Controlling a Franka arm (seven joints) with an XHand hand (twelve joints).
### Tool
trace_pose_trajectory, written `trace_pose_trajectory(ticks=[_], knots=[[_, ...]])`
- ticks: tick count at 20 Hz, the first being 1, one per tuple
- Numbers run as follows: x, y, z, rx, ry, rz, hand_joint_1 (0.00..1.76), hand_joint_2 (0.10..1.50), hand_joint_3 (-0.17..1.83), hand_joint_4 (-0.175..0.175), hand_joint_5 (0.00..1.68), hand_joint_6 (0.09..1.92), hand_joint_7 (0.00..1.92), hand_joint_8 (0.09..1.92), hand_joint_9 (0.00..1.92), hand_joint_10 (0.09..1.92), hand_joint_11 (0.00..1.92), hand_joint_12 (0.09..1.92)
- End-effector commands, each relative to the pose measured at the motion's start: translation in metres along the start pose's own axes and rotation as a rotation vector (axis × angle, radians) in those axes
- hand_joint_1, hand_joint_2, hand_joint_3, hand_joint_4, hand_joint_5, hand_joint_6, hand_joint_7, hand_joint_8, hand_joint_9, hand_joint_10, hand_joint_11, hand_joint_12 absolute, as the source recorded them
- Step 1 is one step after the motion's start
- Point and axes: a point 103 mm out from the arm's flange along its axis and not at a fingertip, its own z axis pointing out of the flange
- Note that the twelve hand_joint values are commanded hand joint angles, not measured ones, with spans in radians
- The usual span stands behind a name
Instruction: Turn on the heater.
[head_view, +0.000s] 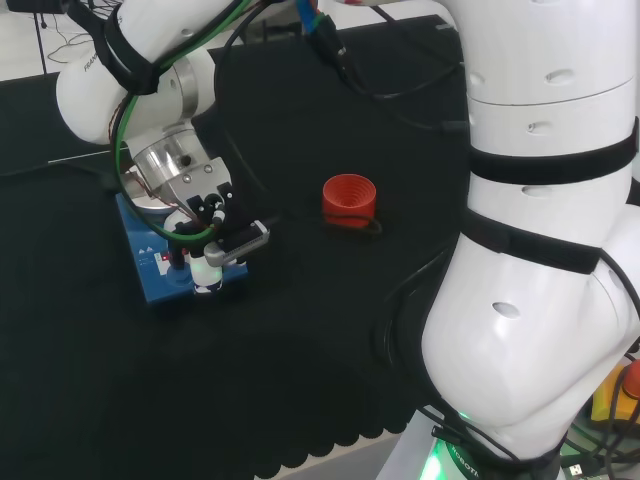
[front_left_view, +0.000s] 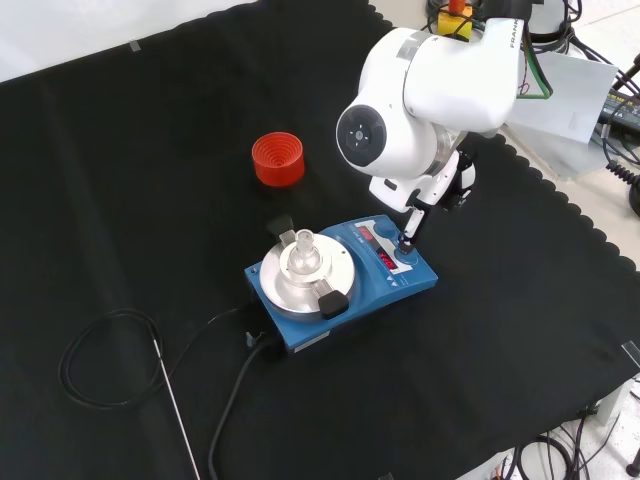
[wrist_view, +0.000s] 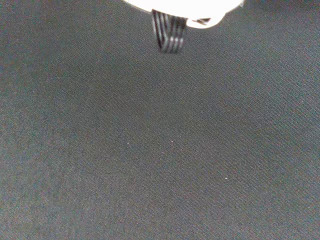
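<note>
Black cloth is covering the desk, and we are seeing the blue heater sitting near its middle, panel facing the arm so controls are within reach. We are watching the hand reaching down with its two fingers partly open at the panel's edge, holding nothing. A red ribbed ring is standing well apart.
</note>
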Motion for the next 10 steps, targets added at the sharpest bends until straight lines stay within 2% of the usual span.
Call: trace_pose_trajectory(ticks=[1, 6, 10], knots=[[-0.0029, 0.0015, 0.0031, 0.006, 0.002, -0.002, 1.38, 0.7, 0.97, -0.037, 0.32, 0.19, 1.37, 1.53, 1.53, 1.41, 1.17, 1.33], [-0.0035, 0.0009, 0.0037, 0.014, 0.002, 0.0, 1.38, 0.7, 0.97, -0.037, 0.33, 0.19, 1.37, 1.53, 1.53, 1.41, 1.17, 1.33], [-0.0028, -0.0051, -0.0032, -0.002, -0.002, -0.001, 1.38, 0.7, 0.97, -0.037, 0.34, 0.19, 1.37, 1.53, 1.53, 1.41, 1.17, 1.33]])
